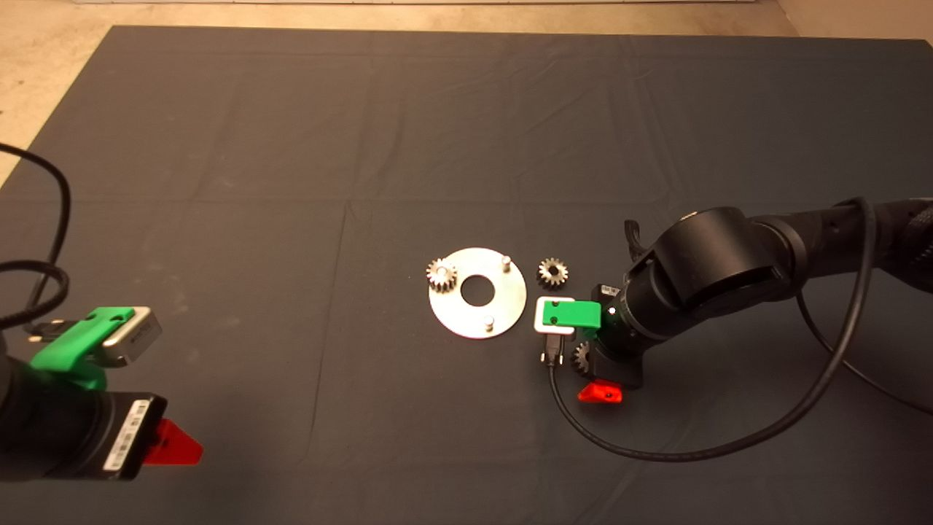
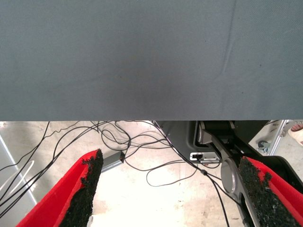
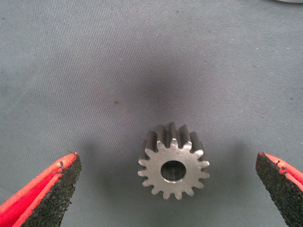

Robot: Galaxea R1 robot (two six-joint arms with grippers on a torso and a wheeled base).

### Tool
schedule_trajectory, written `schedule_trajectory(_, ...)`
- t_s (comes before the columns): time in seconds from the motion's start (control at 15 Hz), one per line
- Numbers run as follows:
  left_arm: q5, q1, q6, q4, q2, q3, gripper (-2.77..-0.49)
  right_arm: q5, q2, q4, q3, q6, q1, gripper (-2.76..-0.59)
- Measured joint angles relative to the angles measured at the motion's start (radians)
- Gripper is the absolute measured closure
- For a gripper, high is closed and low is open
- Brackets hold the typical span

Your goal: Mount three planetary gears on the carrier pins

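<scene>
Right arm: reaches in from the right edge, wrist bent down over the mat.
Right gripper [image 3: 165, 189]: fingers spread wide, low over the mat.
Left arm: parked at the lower left edge.
Left gripper [image 2: 170, 194]: fingers apart, holding nothing.

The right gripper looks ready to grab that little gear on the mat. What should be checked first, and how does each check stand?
1. Right gripper open: ok.
2. Gear on the mat between its fingers, untouched: ok.
3. Gear lying flat, bore up: ok.
4. Free pins on the disc: two bare, ok.
5. One gear already on a pin: ok.
6. Left gripper parked at the mat's near-left edge, open: ok.
</scene>
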Motion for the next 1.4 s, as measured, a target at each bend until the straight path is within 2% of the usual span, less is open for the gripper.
schedule_trajectory(0.13, 0.000, 0.000, 0.000, 0.000, 0.000, 0.000, -2.04, 0.000, -0.003, -0.012, 0.000, -0.004, 0.000, -2.75)
schedule_trajectory(0.4, 0.000, 0.000, 0.000, 0.000, 0.000, 0.000, -2.04, 0.001, -0.021, -0.022, 0.000, -0.008, -0.025, -2.75)
schedule_trajectory(0.93, 0.000, 0.000, 0.000, 0.000, 0.000, 0.000, -2.04, -0.001, -0.052, -0.030, 0.000, -0.010, -0.028, -2.69)
schedule_trajectory(1.0, 0.000, 0.000, 0.000, 0.000, 0.000, 0.000, -2.04, -0.001, -0.052, -0.030, 0.000, -0.011, -0.030, -2.59)
schedule_trajectory(1.2, 0.000, 0.000, -0.001, 0.000, 0.000, 0.000, -2.04, -0.001, -0.052, -0.030, 0.000, -0.011, -0.031, -2.53)
schedule_trajectory(1.27, 0.000, 0.000, -0.001, 0.000, 0.000, 0.000, -2.04, -0.001, -0.052, -0.030, 0.000, -0.011, -0.036, -2.42)
schedule_trajectory(1.4, 0.000, 0.000, -0.001, 0.000, 0.000, 0.000, -2.04, -0.001, -0.052, -0.030, 0.000, -0.011, -0.040, -2.40)
